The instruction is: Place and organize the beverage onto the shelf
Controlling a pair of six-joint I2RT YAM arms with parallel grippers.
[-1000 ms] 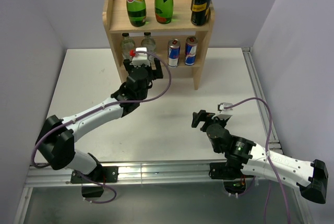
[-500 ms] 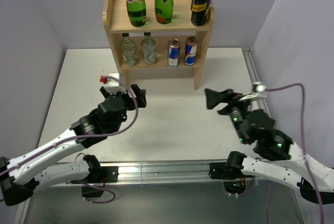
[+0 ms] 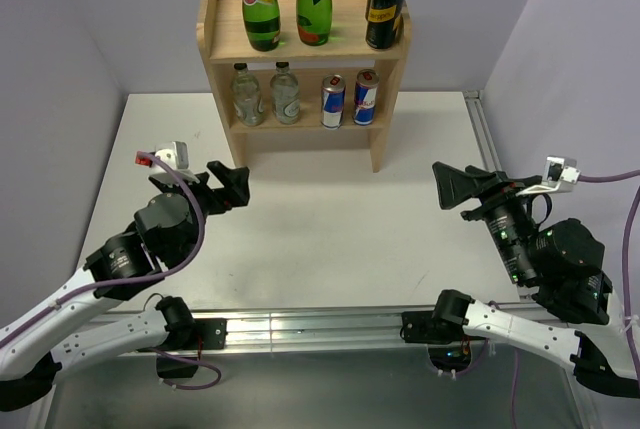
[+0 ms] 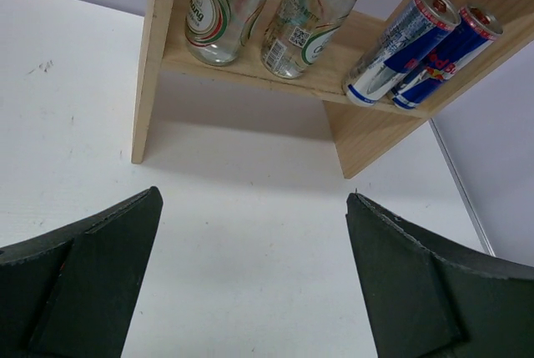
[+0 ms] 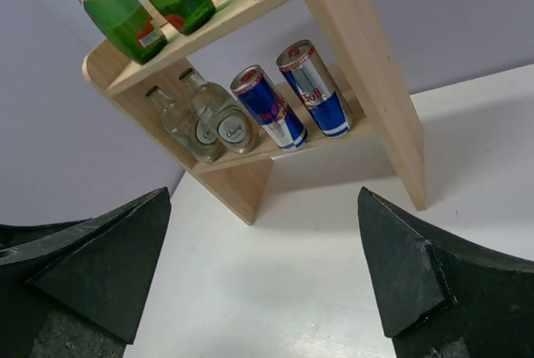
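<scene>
Both jaws gape wide, holding nothing.
Glass bottles (image 3: 262, 14) on the shelf (image 3: 305, 53) look heavy and breakable; grab low around the body.

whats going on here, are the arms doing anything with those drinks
Nothing is being held right now. The left gripper and right gripper are both open and empty, hovering over the white table short of the small light-wood two-tier shelf. The shelf is stocked: two green glass bottles and two black cans on the top tier, two clear glass bottles and two blue-and-silver cans on the lower one. The organizing looks about finished.
</scene>
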